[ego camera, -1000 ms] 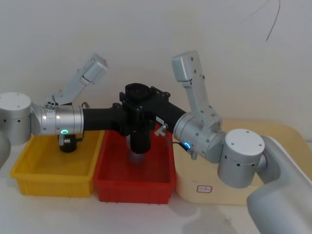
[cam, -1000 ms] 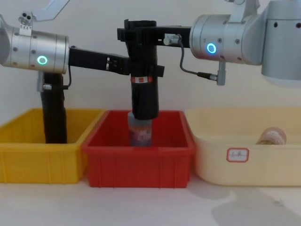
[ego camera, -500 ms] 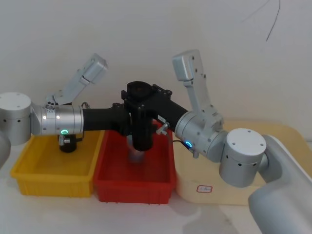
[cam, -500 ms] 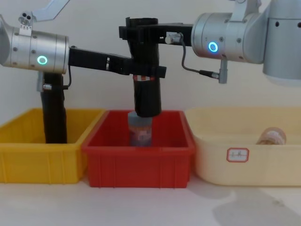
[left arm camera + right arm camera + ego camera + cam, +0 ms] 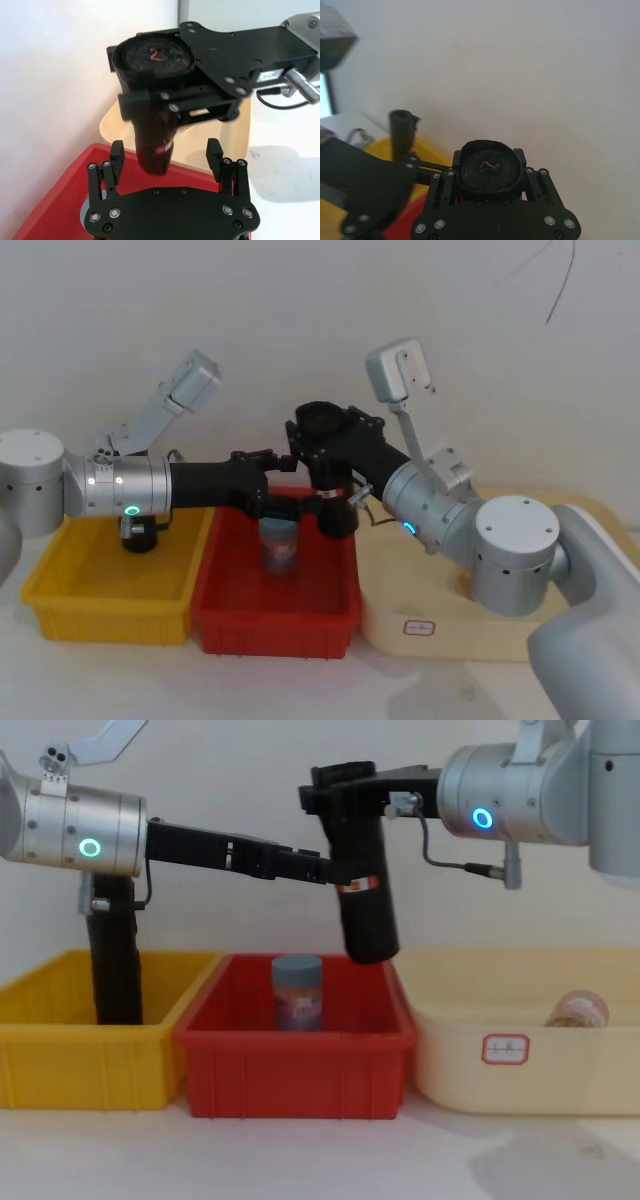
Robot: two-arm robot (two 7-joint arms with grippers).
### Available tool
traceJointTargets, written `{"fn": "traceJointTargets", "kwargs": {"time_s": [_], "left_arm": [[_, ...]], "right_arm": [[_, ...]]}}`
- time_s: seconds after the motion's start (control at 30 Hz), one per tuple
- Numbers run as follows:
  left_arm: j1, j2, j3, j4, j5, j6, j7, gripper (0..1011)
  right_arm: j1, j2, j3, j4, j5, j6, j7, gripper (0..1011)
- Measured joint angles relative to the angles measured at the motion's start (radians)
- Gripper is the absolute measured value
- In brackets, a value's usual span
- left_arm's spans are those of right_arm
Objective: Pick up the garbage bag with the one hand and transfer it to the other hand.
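- Your right gripper hides the upper part of the garbage bag it clamps, tilted above the red bin.
- Three bins; two black rolls, the second standing in the yellow bin.
- The roll has shifted right; your left gripper's fingers now stand apart, empty.

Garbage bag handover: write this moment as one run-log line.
garbage bag: held by right gripper | left gripper: open, released | bag above red bin
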Motion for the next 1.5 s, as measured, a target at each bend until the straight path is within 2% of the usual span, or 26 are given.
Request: {"fn": "traceJointTargets", "kwargs": {"time_s": [0.37,0.8,1.07,1.27,1.5], "left_arm": [[0.0,0.0,0.0,0.0,0.0,0.0,0.0,1001],[0.0,0.0,0.0,0.0,0.0,0.0,0.0,1002],[0.0,0.0,0.0,0.0,0.0,0.0,0.0,1001],[0.0,0.0,0.0,0.0,0.0,0.0,0.0,1001],[0.0,0.0,0.0,0.0,0.0,0.0,0.0,1001]], "right_arm": [[-0.002,0.028,0.013,-0.026,-0.075,0.06,-0.095,578],[-0.026,0.064,0.068,-0.075,-0.136,0.14,-0.212,581],[-0.038,0.082,0.101,-0.097,-0.156,0.175,-0.258,848],[-0.043,0.088,0.113,-0.105,-0.164,0.188,-0.275,990],[-0.045,0.093,0.122,-0.111,-0.169,0.197,-0.287,1000]]}}
